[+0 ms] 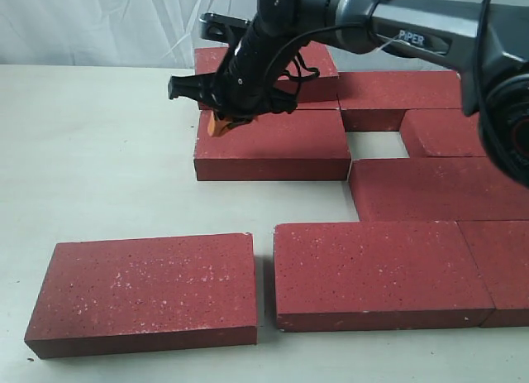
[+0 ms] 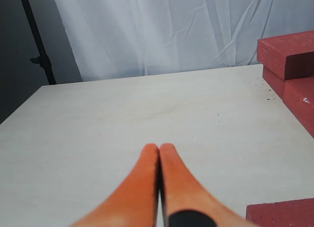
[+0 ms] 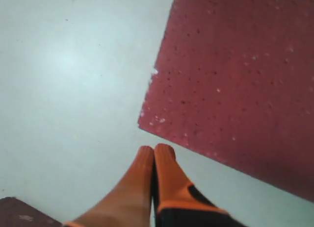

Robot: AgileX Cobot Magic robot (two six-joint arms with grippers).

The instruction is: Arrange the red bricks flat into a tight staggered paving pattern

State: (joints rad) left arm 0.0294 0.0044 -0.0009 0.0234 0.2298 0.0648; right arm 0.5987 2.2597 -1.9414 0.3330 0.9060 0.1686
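Several dark red bricks lie flat on the pale table (image 1: 99, 151). One loose brick (image 1: 140, 288) sits apart at the front left, with a narrow gap to the front row brick (image 1: 376, 271). Further back lie a middle brick (image 1: 434, 189) and a mid-left brick (image 1: 269, 143). My right gripper (image 1: 223, 125) reaches across to that brick's far left corner, shut and holding nothing. In the right wrist view its shut fingertips (image 3: 156, 151) hover over bare table near a brick's corner (image 3: 235, 80). My left gripper (image 2: 159, 147) is shut and empty over bare table, out of the exterior view.
More bricks (image 1: 405, 98) sit at the back, one raised brick (image 1: 318, 69) behind the right arm. A small square hole (image 1: 376, 143) shows table between the bricks. Bricks (image 2: 289, 50) edge the left wrist view. A white curtain (image 1: 99, 23) hangs behind.
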